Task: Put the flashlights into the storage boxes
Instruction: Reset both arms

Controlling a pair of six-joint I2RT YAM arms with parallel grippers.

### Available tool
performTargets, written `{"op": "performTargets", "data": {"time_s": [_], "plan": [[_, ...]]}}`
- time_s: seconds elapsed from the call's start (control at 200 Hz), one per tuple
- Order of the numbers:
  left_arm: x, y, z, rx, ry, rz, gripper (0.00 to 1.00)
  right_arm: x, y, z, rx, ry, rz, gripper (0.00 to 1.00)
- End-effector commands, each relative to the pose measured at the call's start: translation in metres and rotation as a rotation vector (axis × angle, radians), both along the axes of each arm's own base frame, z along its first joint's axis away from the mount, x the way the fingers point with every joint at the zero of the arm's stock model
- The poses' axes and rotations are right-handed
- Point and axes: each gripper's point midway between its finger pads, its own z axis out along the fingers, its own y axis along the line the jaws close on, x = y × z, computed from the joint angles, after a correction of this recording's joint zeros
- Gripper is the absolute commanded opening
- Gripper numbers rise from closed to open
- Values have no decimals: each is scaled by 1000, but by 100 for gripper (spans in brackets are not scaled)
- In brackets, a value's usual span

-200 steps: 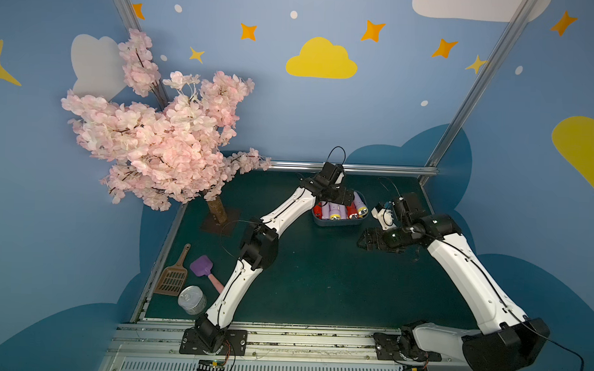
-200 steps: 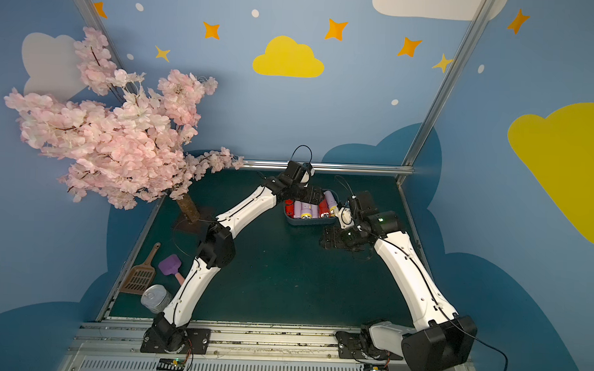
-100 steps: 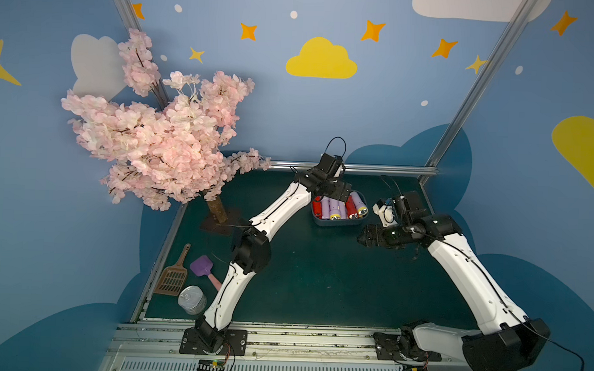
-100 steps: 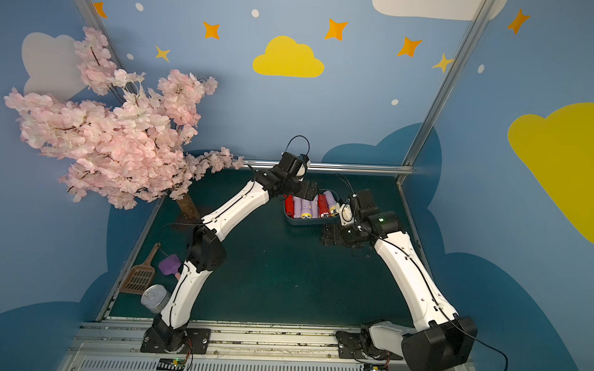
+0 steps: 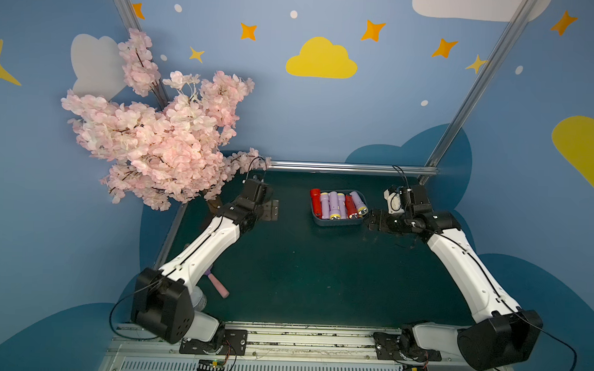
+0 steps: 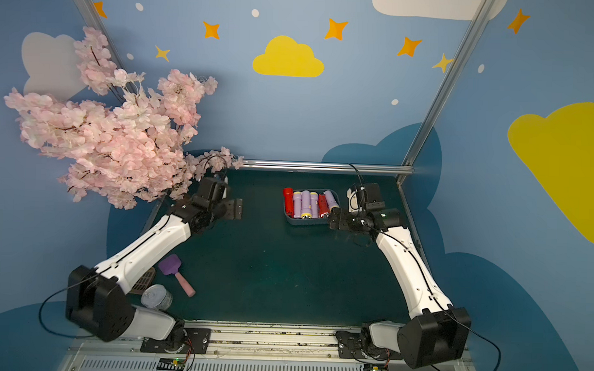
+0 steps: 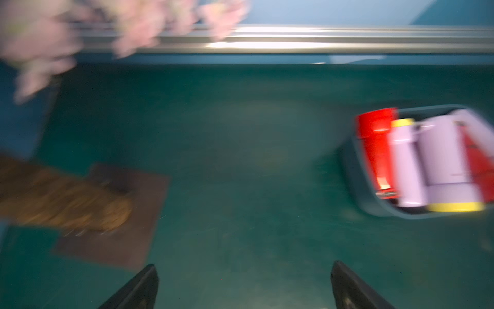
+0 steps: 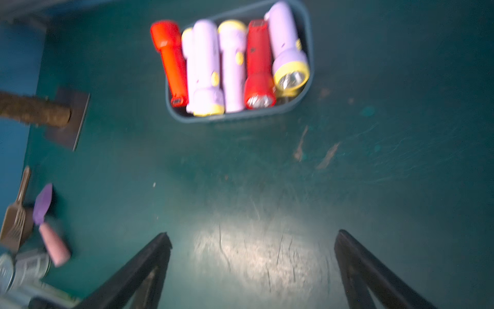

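Storage box [image 5: 336, 223]: a blue-grey tub standing on the green mat [image 5: 302, 271], upper centre of the frame in both top views, slightly right of the middle.

Flashlights [image 5: 334, 204]: red and lilac units lie side by side inside the box. The right wrist view [image 8: 232, 64] shows yellow head rings on the lilac ones, and two lenses facing the camera. Markings on the bodies are too blurred to read.

Left gripper [image 5: 271, 209]: left of the box and well apart from it, close to the base plate of the blossom tree [image 5: 161, 137]. In its wrist view [image 7: 244, 266] the jaws are spread wide, with only mat between them. It holds nothing.

Right gripper [image 6: 333, 219]: just beside the box's right near corner. In its wrist view [image 8: 253, 234] the jaws stand wide apart over bare, scuffed mat, clear of the box and empty.

Lower left of a top view: a purple scoop [image 6: 175, 272] with a pink handle, a brown slotted scoop [image 6: 144, 279] and a silver tin can [image 6: 157, 297]. The can's label is not legible.
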Motion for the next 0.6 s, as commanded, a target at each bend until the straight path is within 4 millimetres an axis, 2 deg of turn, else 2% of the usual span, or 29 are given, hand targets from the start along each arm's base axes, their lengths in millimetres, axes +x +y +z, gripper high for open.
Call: {"op": "performTargets", "data": {"time_s": [0.0, 0.1, 0.215, 0.315, 0.425, 0.596], "plan": [[-7, 38, 11, 26, -110, 111, 99, 26, -24, 5, -33, -95, -140, 97], [-26, 68, -18, 14, -59, 212, 99, 39, -41, 0, -100, -131, -192, 97], [-39, 78, -44, 53, -64, 205, 99, 50, -49, -9, -164, -188, -196, 98], [-44, 81, -53, 99, -131, 167, 99, 56, -53, -15, -183, -313, -193, 98], [-47, 82, -54, 121, -256, 116, 99, 53, -63, -27, -230, -435, -206, 98], [-48, 93, -67, 93, -314, 124, 99, 48, -82, -54, -323, -412, -248, 98]]}}
